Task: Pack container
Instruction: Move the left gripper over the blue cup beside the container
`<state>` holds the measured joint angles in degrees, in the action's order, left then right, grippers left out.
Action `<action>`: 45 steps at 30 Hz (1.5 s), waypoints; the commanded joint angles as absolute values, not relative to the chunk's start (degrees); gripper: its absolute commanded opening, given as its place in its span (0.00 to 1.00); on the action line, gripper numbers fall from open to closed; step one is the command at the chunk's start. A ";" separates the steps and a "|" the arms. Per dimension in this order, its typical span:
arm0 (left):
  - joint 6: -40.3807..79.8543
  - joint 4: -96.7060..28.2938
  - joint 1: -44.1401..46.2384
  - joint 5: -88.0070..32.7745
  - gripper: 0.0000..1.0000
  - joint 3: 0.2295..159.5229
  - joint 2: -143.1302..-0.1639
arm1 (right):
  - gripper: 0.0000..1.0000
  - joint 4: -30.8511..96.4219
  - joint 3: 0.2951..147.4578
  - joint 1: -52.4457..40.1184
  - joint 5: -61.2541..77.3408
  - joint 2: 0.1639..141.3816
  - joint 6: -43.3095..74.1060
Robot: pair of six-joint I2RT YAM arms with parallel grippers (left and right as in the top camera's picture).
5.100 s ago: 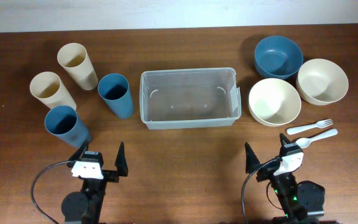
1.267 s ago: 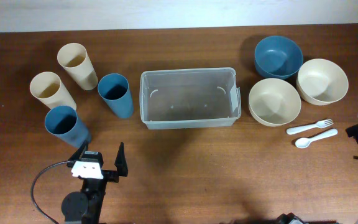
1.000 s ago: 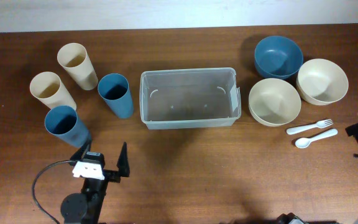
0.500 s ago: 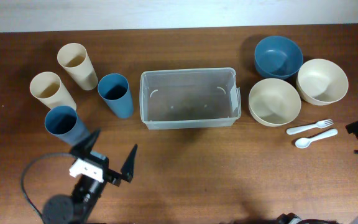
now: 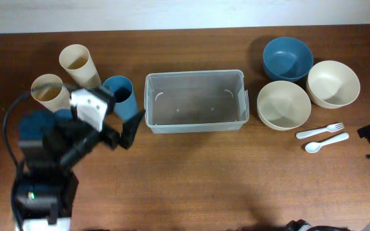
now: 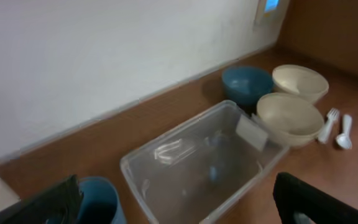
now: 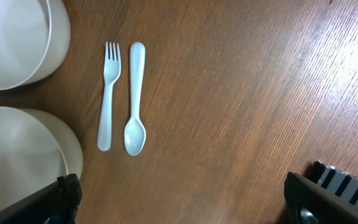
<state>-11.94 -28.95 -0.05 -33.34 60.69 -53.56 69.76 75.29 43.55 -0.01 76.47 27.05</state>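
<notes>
The clear plastic container [image 5: 194, 125] stands empty at mid-table; it also shows in the left wrist view [image 6: 191, 174]. My left gripper [image 5: 117, 122] is open and empty. It is raised above the table, just left of the container's front left corner, by the blue cup [image 5: 117, 93]. In the left wrist view its fingers [image 6: 179, 208] frame the container and that blue cup [image 6: 98, 196]. My right gripper [image 7: 191, 199] is open and empty above bare table, right of the white fork [image 7: 109, 93] and spoon [image 7: 135, 99].
Two cream cups [image 5: 79, 64] [image 5: 47, 90] stand at the left; a second blue cup [image 5: 60, 115] is mostly hidden under my left arm. A blue bowl [image 5: 288, 58] and two cream bowls [image 5: 333, 83] [image 5: 283, 104] sit right of the container, above the fork [image 5: 320, 131] and spoon [image 5: 326, 142].
My left arm has risen from the front edge and swung toward the cups and the container's left end, now covering the nearer blue cup. The right arm has moved to the table's right edge.
</notes>
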 commanded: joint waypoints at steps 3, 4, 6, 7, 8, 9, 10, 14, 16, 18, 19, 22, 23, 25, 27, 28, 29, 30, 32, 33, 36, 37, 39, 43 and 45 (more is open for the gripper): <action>-10.76 -47.33 0.12 -22.87 1.00 80.20 -67.05 | 0.99 69.58 74.87 43.90 -0.71 76.58 27.51; -10.76 -51.72 0.12 -21.69 1.00 84.42 -70.13 | 0.99 69.58 74.87 43.90 -0.71 76.58 27.51; -10.79 -59.00 0.30 -21.41 1.00 92.14 -75.55 | 0.99 69.58 74.87 43.90 -0.71 76.58 27.51; -10.79 -62.11 0.75 -21.50 1.00 96.05 -78.41 | 0.99 69.58 74.87 43.90 -0.69 76.58 27.51; -10.79 -63.53 1.21 -21.63 1.00 98.30 -80.05 | 0.99 69.58 74.87 43.90 -0.71 76.58 27.51; -10.76 -64.53 1.98 -21.87 1.00 100.51 -81.87 | 0.99 69.58 74.87 43.90 -0.71 76.58 27.51; -10.76 -64.93 2.66 -22.26 1.00 101.80 -83.07 | 0.99 69.58 74.87 43.90 -0.71 76.58 27.51; -10.81 -63.51 4.34 -24.36 1.00 102.28 -85.73 | 0.99 69.58 74.87 43.90 -0.71 76.58 27.51; -11.11 -63.02 5.43 -19.90 1.00 102.28 -87.20 | 0.99 69.58 74.87 43.90 -0.69 76.58 27.51; -7.40 -63.57 6.72 -11.00 1.00 102.28 -88.66 | 0.99 69.58 74.87 43.90 -0.71 76.58 27.51; -4.82 -64.03 7.46 -6.26 1.00 102.28 -89.58 | 0.99 69.58 74.87 43.90 -0.71 76.58 27.51; -3.01 -65.21 9.67 -1.30 1.00 102.28 -92.68 | 0.99 69.58 74.87 43.90 -0.69 76.58 27.51; -2.98 -65.17 10.02 -1.23 1.00 102.28 -93.69 | 0.99 69.58 74.87 43.90 -0.71 76.58 27.51; -3.01 -64.77 10.13 -1.19 1.00 102.28 -95.61 | 0.99 69.58 74.87 43.90 -0.69 76.58 27.51; -3.01 -64.79 10.11 -0.64 1.00 102.28 -98.19 | 0.99 69.58 74.87 43.90 -0.69 76.58 27.51; -3.01 -64.82 10.07 -0.54 1.00 102.28 -99.20 | 0.99 69.58 74.87 43.90 -0.71 76.58 27.51; -3.01 -64.84 10.07 -0.58 1.00 102.30 -100.33 | 0.99 69.58 74.87 43.90 -0.71 76.58 27.51; -3.01 -64.93 10.07 -0.58 1.00 102.30 -101.34 | 0.99 69.58 74.87 43.90 -0.71 76.58 27.51; -3.01 -64.99 10.09 -0.62 1.00 102.28 -103.00 | 0.99 69.58 74.87 43.90 -0.71 76.58 27.51; -3.01 -64.99 10.09 -0.60 1.00 102.30 -103.31 | 0.99 69.58 74.87 43.90 -0.71 76.58 27.51; -3.01 -64.99 10.09 -0.62 1.00 102.28 -103.98 | 0.98 69.58 74.87 43.90 -0.69 76.58 27.51; -3.01 -64.97 10.09 -0.62 1.00 102.28 -104.12 | 0.99 69.58 74.87 43.90 -0.71 76.58 27.51; -3.01 -64.95 10.09 -0.64 1.00 102.28 -104.12 | 0.99 69.58 74.87 43.90 -0.71 76.58 27.51; -3.01 -65.36 10.09 -1.30 1.00 102.26 -104.14 | 0.99 69.58 74.87 43.90 -0.71 76.58 27.51; -2.98 -66.06 10.09 -2.24 1.00 102.26 -104.14 | 0.99 69.58 74.87 43.90 -0.71 76.58 27.51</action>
<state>-3.60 -65.41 10.17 -1.48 101.19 -104.05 69.76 75.07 43.55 -0.01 76.47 27.05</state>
